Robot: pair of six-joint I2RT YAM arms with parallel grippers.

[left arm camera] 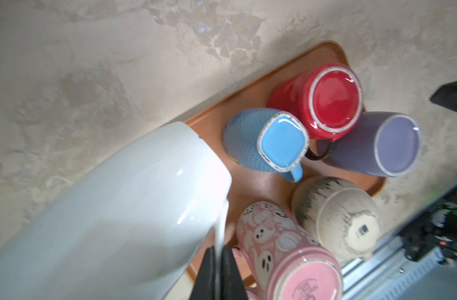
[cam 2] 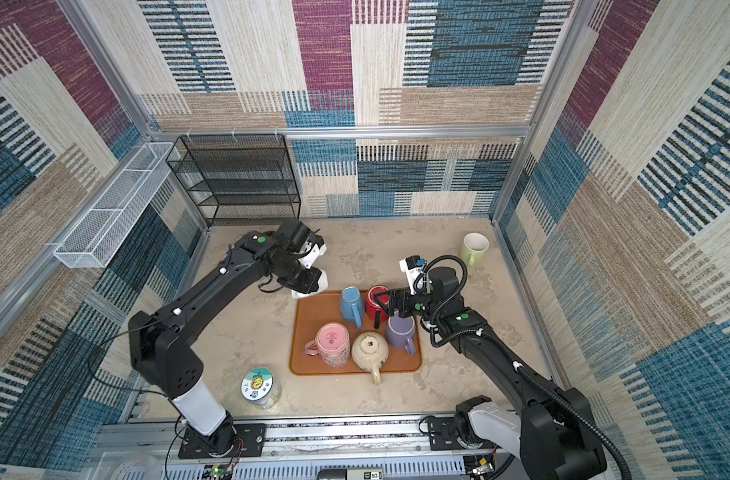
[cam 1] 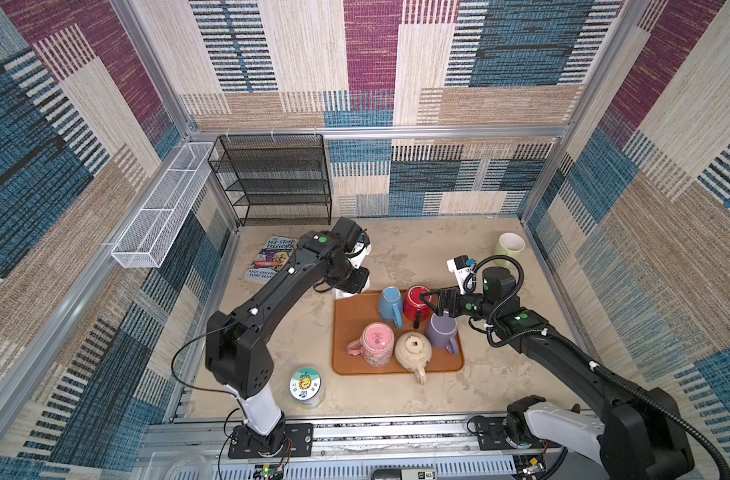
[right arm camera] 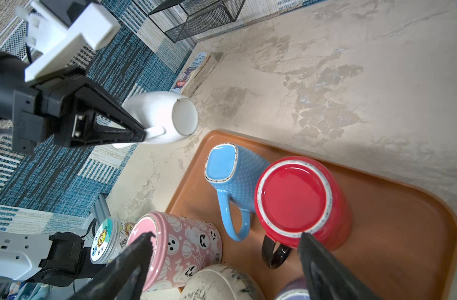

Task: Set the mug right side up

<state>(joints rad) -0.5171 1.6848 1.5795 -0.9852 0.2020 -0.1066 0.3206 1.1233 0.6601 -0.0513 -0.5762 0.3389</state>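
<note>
The white mug (right arm camera: 154,114) hangs in the air on its side, long axis close to level. Its base faces the tray (cam 1: 351,320) and its open mouth points back toward the left wall. It sits just off the tray's far left corner, and in both top views only a sliver of it (cam 1: 341,294) shows under the arm. The left gripper (right arm camera: 144,135) has its jaws clamped on the white mug's handle, which runs along the mug's lower side.

On the tray 5 mugs stand mouth-down:
- the blue mug (cam 1: 390,305) and the red mug (cam 1: 415,301) in the far row
- the purple mug (cam 1: 441,331) at the right
- the pink mug (cam 1: 376,343) and the cream mug (cam 1: 413,351) nearest the arms' bases

The right gripper (cam 1: 430,302) hovers over the red mug with its jaws wide apart and nothing between them.

The table (cam 1: 417,249) is a mottled beige, stone-like surface. A green mug (cam 1: 509,248) stands upright in the far right corner. A jar (cam 1: 306,384) with a cartoon lid is near the left arm's base, and a book (cam 1: 270,259) lies flat at the left edge. A black mesh rack (cam 1: 276,178) stands at the back left, with a white wire basket (cam 1: 160,208) hung on the frame beside it. The walls (cam 1: 479,62) are woven patchwork in blue, maroon, tan and cream.
</note>
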